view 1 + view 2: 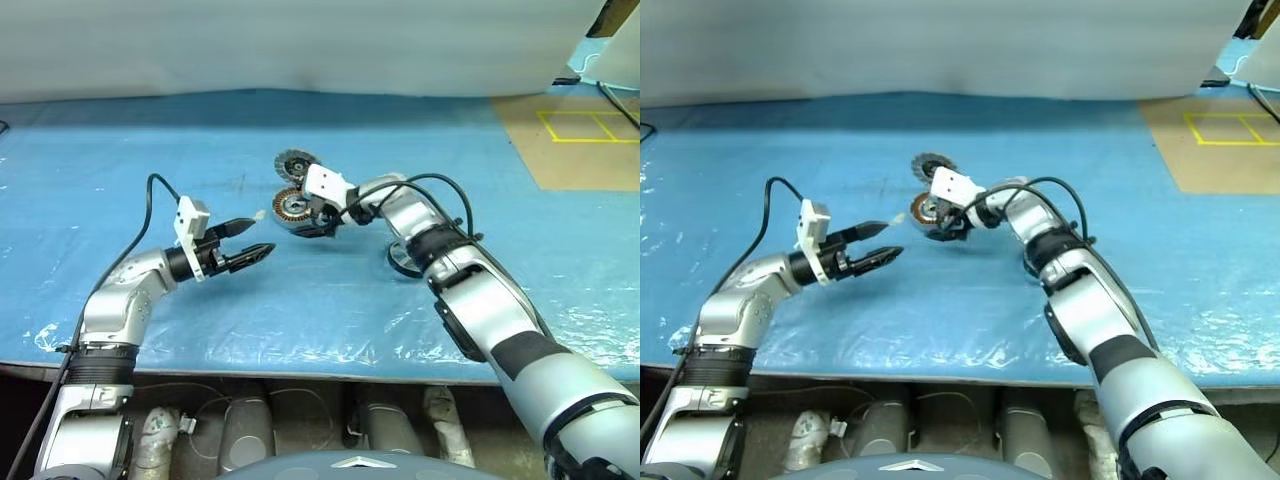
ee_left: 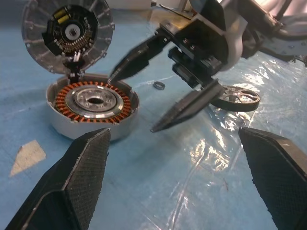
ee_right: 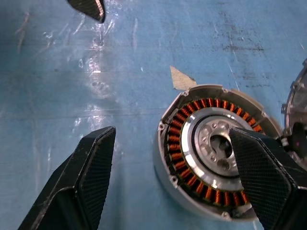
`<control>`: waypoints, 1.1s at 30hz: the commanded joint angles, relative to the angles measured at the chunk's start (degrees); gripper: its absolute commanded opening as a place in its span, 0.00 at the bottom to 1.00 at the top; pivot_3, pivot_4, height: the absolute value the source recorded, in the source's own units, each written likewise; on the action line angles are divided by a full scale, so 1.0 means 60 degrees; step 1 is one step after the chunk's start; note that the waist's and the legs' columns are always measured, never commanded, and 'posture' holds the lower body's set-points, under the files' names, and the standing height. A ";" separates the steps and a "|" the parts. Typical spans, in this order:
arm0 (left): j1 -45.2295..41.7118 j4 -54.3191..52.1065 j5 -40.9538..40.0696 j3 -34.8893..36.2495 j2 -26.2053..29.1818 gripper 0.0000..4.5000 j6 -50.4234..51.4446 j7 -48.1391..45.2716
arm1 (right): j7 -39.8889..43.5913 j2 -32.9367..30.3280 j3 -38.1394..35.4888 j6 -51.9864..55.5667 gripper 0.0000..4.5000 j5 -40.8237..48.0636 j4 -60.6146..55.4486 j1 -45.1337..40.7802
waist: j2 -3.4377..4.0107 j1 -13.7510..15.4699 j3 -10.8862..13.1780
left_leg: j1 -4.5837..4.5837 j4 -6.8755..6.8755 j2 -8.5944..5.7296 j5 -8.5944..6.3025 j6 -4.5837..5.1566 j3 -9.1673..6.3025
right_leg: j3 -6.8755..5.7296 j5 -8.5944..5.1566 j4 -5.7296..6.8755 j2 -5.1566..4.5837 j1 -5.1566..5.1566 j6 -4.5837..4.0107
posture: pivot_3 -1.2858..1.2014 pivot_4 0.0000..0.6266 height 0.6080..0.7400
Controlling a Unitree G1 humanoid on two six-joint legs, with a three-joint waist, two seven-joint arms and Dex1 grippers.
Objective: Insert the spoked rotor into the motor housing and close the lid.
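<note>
1. The motor housing (image 3: 216, 165) sits flat on the blue plastic sheet (image 1: 300, 310), its open face turned straight up so the ring of copper-orange windings and the dark centre show; its axis stands upright.
2. Its lid (image 2: 67, 36) is hinged open at the far edge, standing nearly upright with its inner face turned towards the robot's side of the table.
3. The spoked rotor (image 2: 236, 98) lies flat on the sheet, well apart from the housing on the robot's right, partly behind the right arm; a tiny metal ring (image 2: 159, 86) lies between rotor and housing.
4. The right gripper (image 1: 318, 222) hangs just over the housing, pointing down and to the left; its fingers (image 3: 88, 177) are spread wide with nothing between them, one over the housing's face and one over bare sheet.
5. The left gripper (image 1: 245, 243) is held level near the housing, pointing at it from the left; its fingers are apart and empty too.
6. A small pale scrap of tape (image 3: 181, 79) lies on the sheet just beside the housing.
7. The sheet is wrinkled and glossy, covering the whole table; a white curtain (image 1: 300, 40) hangs behind; a brown board with yellow tape lines (image 1: 590, 125) lies on the table at the far right.
</note>
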 commanded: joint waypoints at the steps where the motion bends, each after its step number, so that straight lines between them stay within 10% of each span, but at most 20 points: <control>1: 0.0137 -0.0602 -0.0201 0.0233 0.0027 1.00 -0.0052 0.0137 | -0.0479 0.0216 0.0068 -0.0784 0.88 -0.0690 0.1049 -0.0537 | 0.0000 0.0028 0.0000 | 0.0000 0.0000 0.0000 0.0000 0.0000 -0.0002 | -0.0001 -0.0001 0.0002 0.0000 0.0001 -0.0001 | 0.52 0.24 1.00; 27: 0.0220 -0.0986 -0.0292 0.0000 -0.0178 1.00 0.0107 0.0428 | -0.2798 0.1189 -0.0173 -0.0589 0.88 -0.2793 0.2471 -0.0810 | 0.0007 0.0019 0.0004 | 0.0020 0.0121 0.0008 -0.0004 -0.0001 -0.0003 | 0.0018 -0.0001 0.0123 -0.0003 0.0003 -0.0013 | 0.52 0.24 1.00; 33: 0.0288 -0.1011 -0.0296 0.0016 -0.0165 1.00 0.0109 0.0415 | -0.2449 0.1177 -0.0104 -0.0663 0.53 -0.3029 0.2479 -0.0871 | 0.0007 0.0015 0.0004 | 0.0025 0.0121 0.0008 -0.0004 -0.0001 -0.0004 | 0.0020 -0.0001 0.0124 -0.0003 0.0005 -0.0012 | 0.52 0.24 1.00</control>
